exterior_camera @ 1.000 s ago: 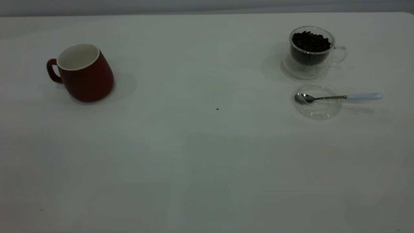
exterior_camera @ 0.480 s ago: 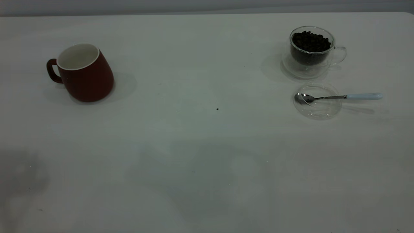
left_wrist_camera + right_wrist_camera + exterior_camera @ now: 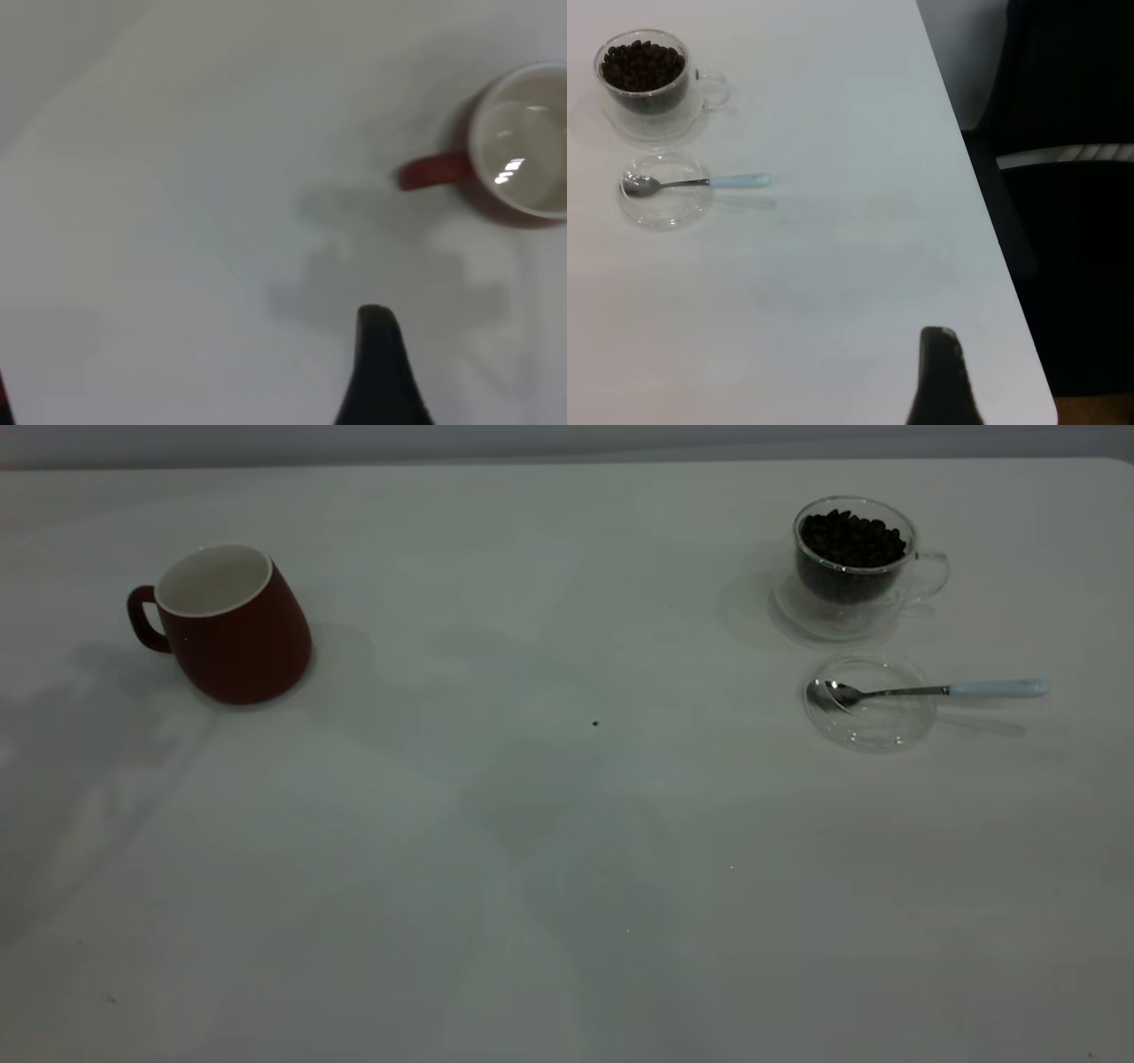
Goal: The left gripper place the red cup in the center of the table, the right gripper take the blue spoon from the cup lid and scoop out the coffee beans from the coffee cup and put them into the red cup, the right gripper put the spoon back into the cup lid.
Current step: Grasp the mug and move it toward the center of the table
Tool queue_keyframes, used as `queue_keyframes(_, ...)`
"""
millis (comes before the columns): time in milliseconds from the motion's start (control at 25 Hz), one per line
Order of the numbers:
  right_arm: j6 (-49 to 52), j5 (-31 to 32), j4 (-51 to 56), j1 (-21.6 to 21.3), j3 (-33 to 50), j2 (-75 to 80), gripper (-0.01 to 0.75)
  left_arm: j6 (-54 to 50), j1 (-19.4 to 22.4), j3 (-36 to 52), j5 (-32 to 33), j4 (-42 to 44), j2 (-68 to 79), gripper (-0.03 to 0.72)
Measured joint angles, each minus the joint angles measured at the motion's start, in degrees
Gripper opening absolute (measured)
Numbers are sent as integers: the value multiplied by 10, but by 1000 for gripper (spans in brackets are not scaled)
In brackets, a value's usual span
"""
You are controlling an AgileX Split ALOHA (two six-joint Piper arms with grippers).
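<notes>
The red cup stands upright at the bench's far left. At far right, the coffee cup holds beans; just nearer, the blue spoon rests on the cup lid. No writing is legible. Both end effectors are open.

Each wrist view shows one black, tapering, round-tipped finger of its own gripper

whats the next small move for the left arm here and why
Probably bring the left gripper closer to the red cup and line up on its handle. The cup stands empty near the table's left side, untouched, and in the left wrist view it sits apart from the finger.
</notes>
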Motion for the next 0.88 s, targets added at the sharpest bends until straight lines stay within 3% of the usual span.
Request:
queue_keyframes(240, 0, 0, 0, 0, 0, 0, 565, 41, 0, -42, -82, 126, 118, 587)
queue_keyframes(400, 0, 0, 0, 0, 0, 0, 565, 51, 0, -42, -100, 197, 138, 587)
queue_keyframes(640, 0, 0, 0, 0, 0, 0, 565, 71, 0, -42, -110, 211, 140, 587)
queue_keyframes(880, 0, 0, 0, 0, 0, 0, 565, 175, 0, -47, -97, 212, 148, 587)
